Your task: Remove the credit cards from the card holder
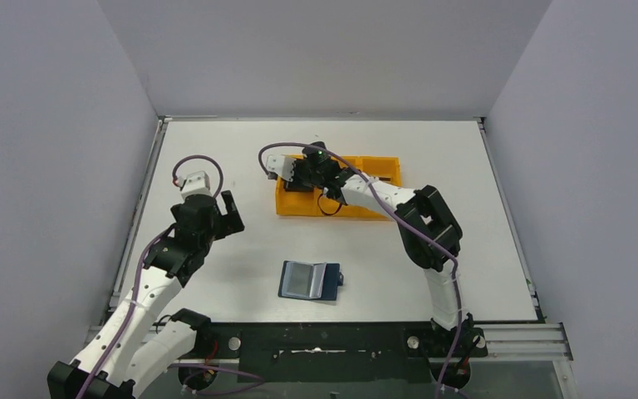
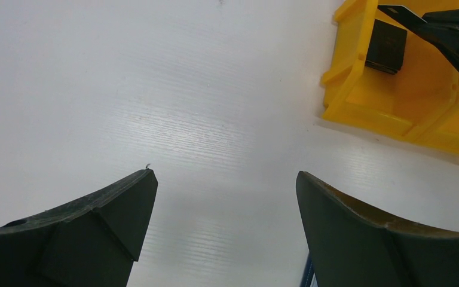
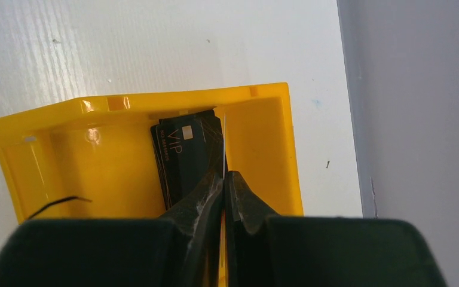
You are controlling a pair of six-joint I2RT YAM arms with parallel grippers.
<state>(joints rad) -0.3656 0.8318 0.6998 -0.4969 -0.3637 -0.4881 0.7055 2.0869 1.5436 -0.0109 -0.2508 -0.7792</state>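
**Two claws, one clenched on a card above the tray**

Two arms reach over the white desk [image 2: 155,89]. The right claw [image 3: 223,176] hangs above the leftmost compartment of the orange tray [image 3: 155,98], its fingers pressed together on a thin card [image 3: 224,143]. The wrist camera sees the card edge-on, as a pale line rising from the fingertips. Below it, a small stack of dark cards [image 3: 185,149] lies on the compartment floor against the far wall; the top one is marked "VIP".

The left claw [image 2: 225,175] is spread wide and grasps nothing. It hovers over bare desk to the left of the tray.

The card holder [image 1: 310,280] lies opened flat near the front middle of the desk, well apart from both claws, lighter inside face up and dark tab at its right edge. Whether any card is in its pockets cannot be told.
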